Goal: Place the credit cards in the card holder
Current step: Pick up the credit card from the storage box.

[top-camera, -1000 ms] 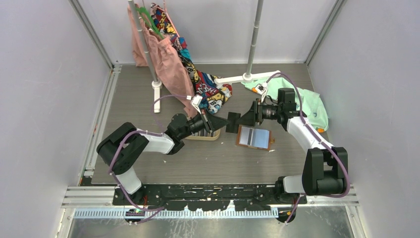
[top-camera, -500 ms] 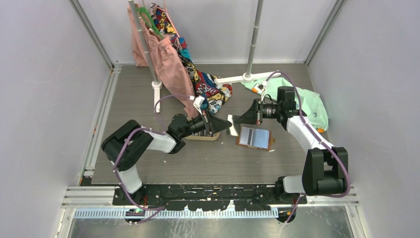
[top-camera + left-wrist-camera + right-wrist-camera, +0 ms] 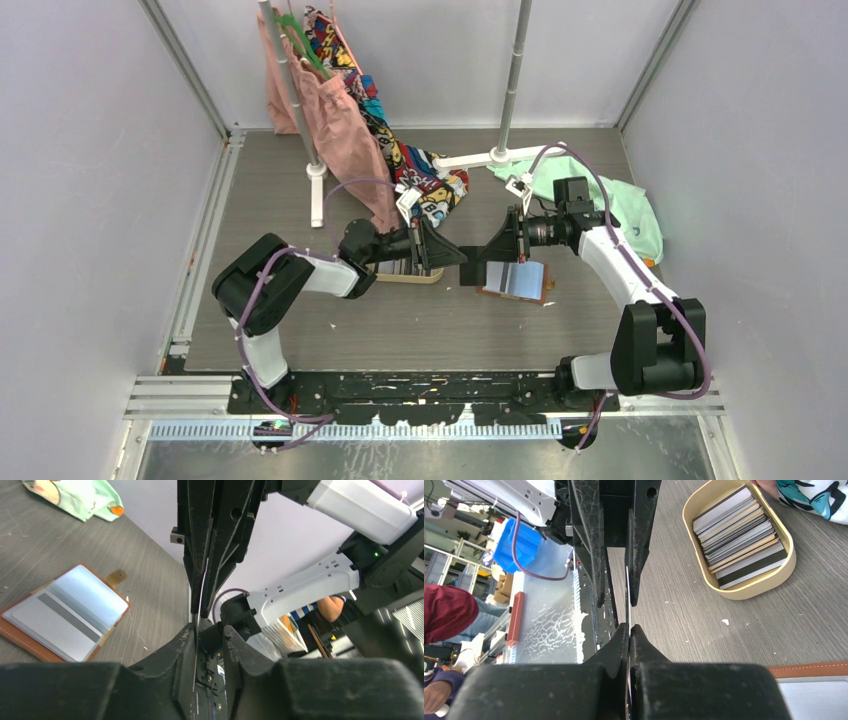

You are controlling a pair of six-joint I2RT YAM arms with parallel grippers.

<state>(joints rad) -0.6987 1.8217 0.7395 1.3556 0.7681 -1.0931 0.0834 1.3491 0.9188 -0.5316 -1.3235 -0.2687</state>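
Near the middle of the bench [image 3: 420, 330], seen from above, the left arm [image 3: 310, 278] and right arm [image 3: 610, 255] meet tip to tip around a single credit card [image 3: 469, 272], held off the surface just beside the open card holder [image 3: 520, 281], which lies flat a little toward the right edge. The oval tray [image 3: 412, 278] of spare cards [image 3: 400, 266] sits just left of the meeting point, under the left arm's wrist. From the left wrist, the credit card [image 3: 201, 595] shows edge-on as a thin pale line: the right jaws, coming in from the top of the view, are clenched on it, while the left jaws stand parted, the card lying along one finger with a clear gap on its other side; the card holder [image 3: 65, 612] lies spread open on the bench. From the right wrist, the right jaws press tight on the credit card [image 3: 627, 587], the left jaws opposite are released, and the tray [image 3: 744, 592], packed with spare cards [image 3: 739, 535] on edge, stands beyond
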